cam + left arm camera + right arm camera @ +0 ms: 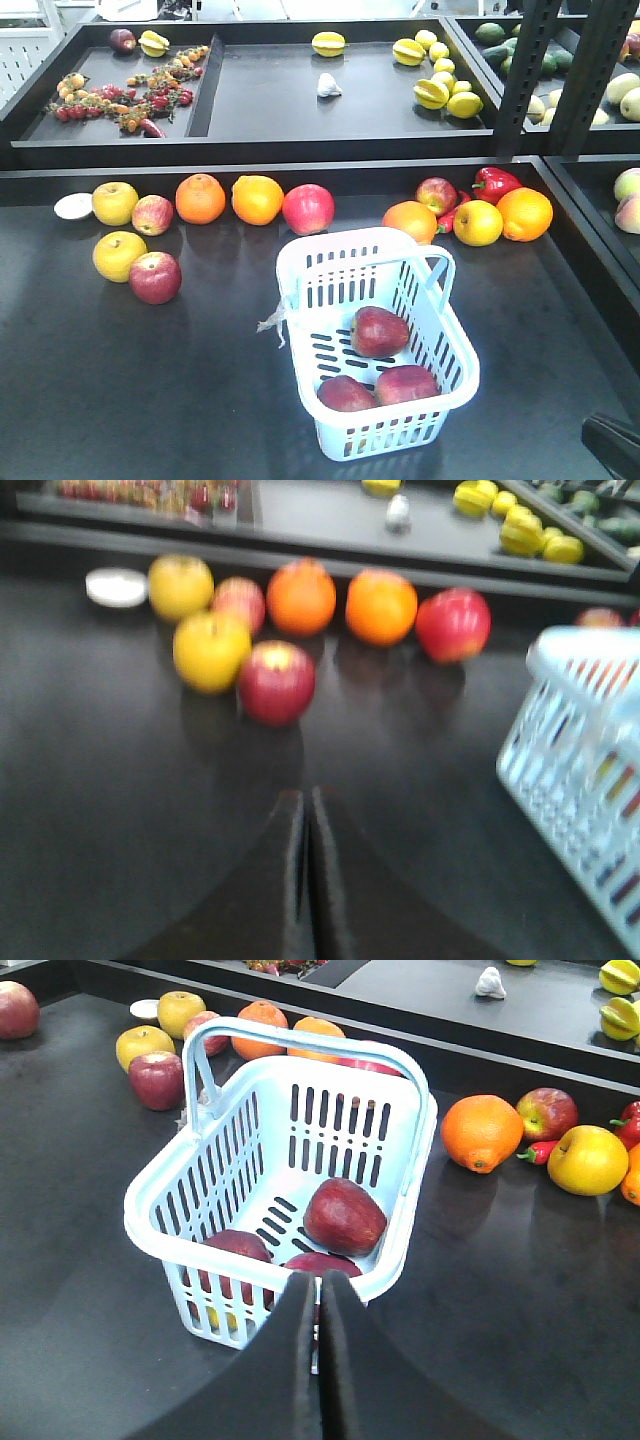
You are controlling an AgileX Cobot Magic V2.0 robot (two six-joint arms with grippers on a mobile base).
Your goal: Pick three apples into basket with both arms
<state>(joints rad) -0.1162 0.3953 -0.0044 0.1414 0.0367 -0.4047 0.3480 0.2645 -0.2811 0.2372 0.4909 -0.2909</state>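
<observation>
The pale blue basket (385, 432) stands on the dark table, handle raised. Three dark red apples lie inside: one toward the middle (379, 331) and two at the near end (346, 393) (407, 384). In the right wrist view the same apples (344, 1216) (236, 1250) (318, 1263) show through the slotted basket (215, 1180). My right gripper (320, 1278) is shut and empty, well to the right of the basket. My left gripper (305, 795) is shut and empty over bare table, left of the basket (590, 770).
Loose fruit lines the table's back: yellow apples (119, 255), red apples (155, 277), oranges (201, 198), a red pepper (494, 183) and a white disc (73, 206). A raised black shelf (270, 150) with tomatoes and yellow fruit runs behind. A black post (520, 70) stands right.
</observation>
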